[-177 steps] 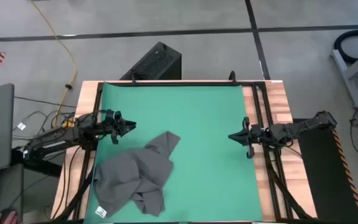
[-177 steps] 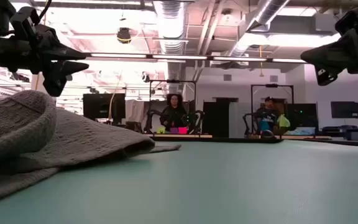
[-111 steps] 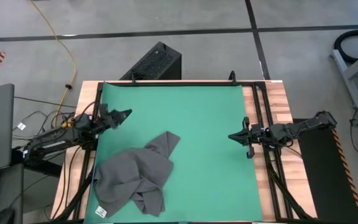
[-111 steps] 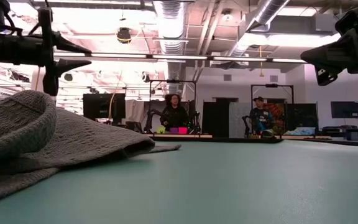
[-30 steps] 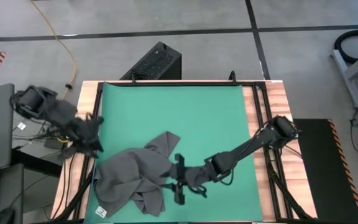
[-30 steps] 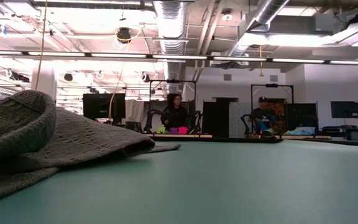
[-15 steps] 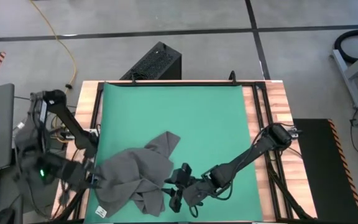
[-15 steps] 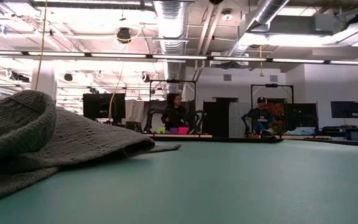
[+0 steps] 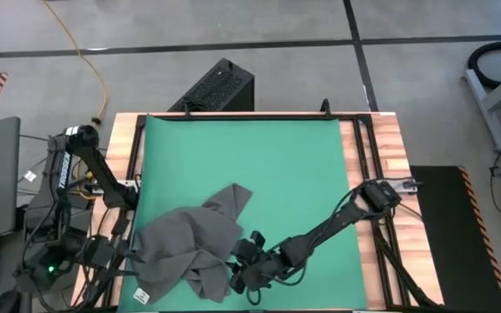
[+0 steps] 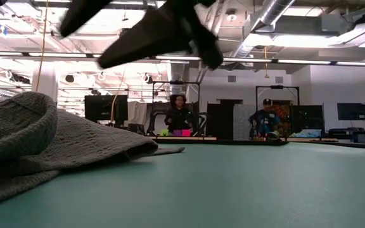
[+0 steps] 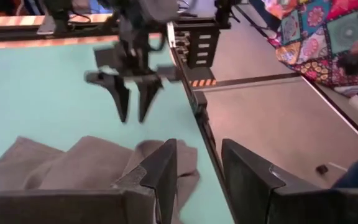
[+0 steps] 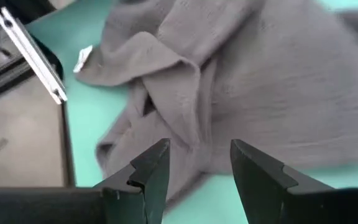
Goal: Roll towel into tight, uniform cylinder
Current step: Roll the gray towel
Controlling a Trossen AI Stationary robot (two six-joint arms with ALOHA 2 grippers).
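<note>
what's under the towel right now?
The towel lies crumpled on the green mat; its folds overlap, so whatever is beneath them is hidden. The open right gripper hovers at its edge.

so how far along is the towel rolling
Nothing rolled yet: the towel lies crumpled on the green mat. In hand: the right gripper hovers open at its near edge, the left gripper open at the mat's left edge beside it. Left: grasping, flattening, all the rolling.
</note>
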